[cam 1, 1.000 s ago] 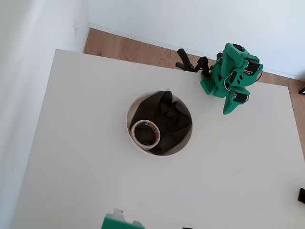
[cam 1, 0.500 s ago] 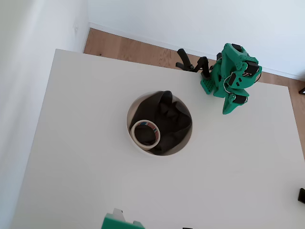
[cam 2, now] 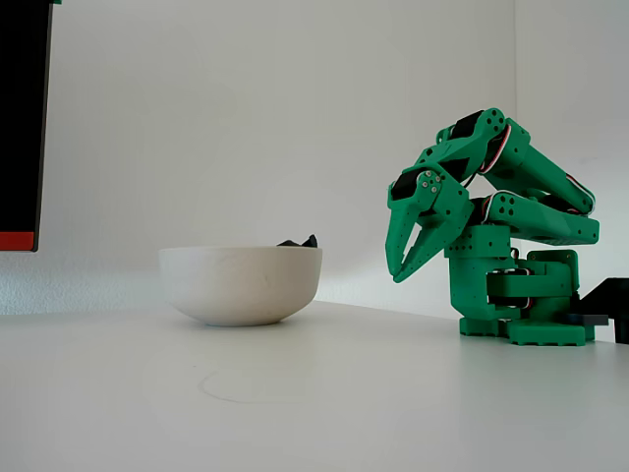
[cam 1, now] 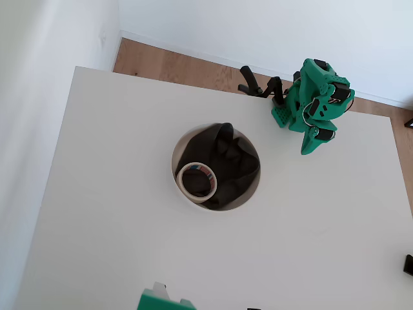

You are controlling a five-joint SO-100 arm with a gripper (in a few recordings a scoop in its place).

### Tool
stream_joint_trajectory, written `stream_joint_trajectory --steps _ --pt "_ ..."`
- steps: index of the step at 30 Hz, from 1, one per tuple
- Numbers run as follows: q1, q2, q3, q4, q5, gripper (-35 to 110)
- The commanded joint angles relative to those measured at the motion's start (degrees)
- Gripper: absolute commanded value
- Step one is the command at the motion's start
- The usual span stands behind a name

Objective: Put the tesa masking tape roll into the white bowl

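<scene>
**Tape in the bowl, arm folded at its base**

Since a second ago the green arm [cam 1: 314,106] has barely moved; the half-second-old overhead picture and this one match almost exactly. Bowl and tape have not shifted.

The tesa masking tape roll [cam 1: 197,181] lies flat inside the white bowl [cam 1: 176,155], against the bowl's lower-left wall in the overhead view, resting on the dark cloth [cam 1: 222,161] that fills the rest of the bowl. In the fixed view only a peak of that cloth shows above the rim [cam 2: 241,250]; the tape is hidden behind the bowl's wall.

The gripper [cam 2: 405,264] hangs point-down, well apart from the bowl on its right in the fixed view, its two fingers shut together and holding nothing.

The bowl sits near the middle of a plain white table [cam 1: 129,245]. Beyond the table's far edge from the bowl runs a strip of wooden floor [cam 1: 168,64] and a white wall. A black clamp [cam 1: 258,85] sits just beside the arm's base.
</scene>
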Motion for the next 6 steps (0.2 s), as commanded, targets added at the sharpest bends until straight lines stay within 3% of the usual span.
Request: stream_joint_trajectory --steps 1,6 --pt "0.53 0.44 0.0 1.05 0.44 -8" --pt "0.53 0.44 0.0 1.05 0.44 -8"
